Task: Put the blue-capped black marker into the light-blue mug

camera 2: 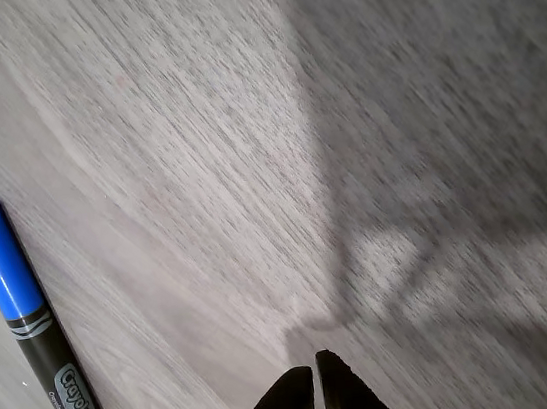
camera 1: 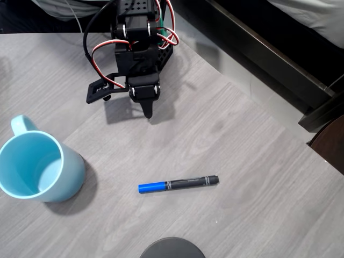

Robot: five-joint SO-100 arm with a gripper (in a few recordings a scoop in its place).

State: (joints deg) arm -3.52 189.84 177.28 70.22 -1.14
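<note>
On grey wood-grain table [camera 1: 242, 161], blue-capped black marker [camera 1: 178, 184] is laid flat, cap toward light-blue mug [camera 1: 40, 166], which is stood upright well apart at overhead view's left. Gripper [camera 2: 316, 385] is held above bare tabletop, fingers pressed together, nothing grasped; marker [camera 2: 32, 327] is seen off to wrist view's left.

A home bedroom, by the look of it: a grey wood-grain table [camera 1: 242, 161] stands beside a dark bed frame [camera 1: 269, 51] with pale bedding [camera 1: 317, 16] at its far edge.

Even, fairly bright light leaves soft shadows beside the mug [camera 1: 40, 172] and under the arm [camera 1: 137, 51], while the wrist view's table [camera 2: 242, 118] is motion-blurred.
</note>
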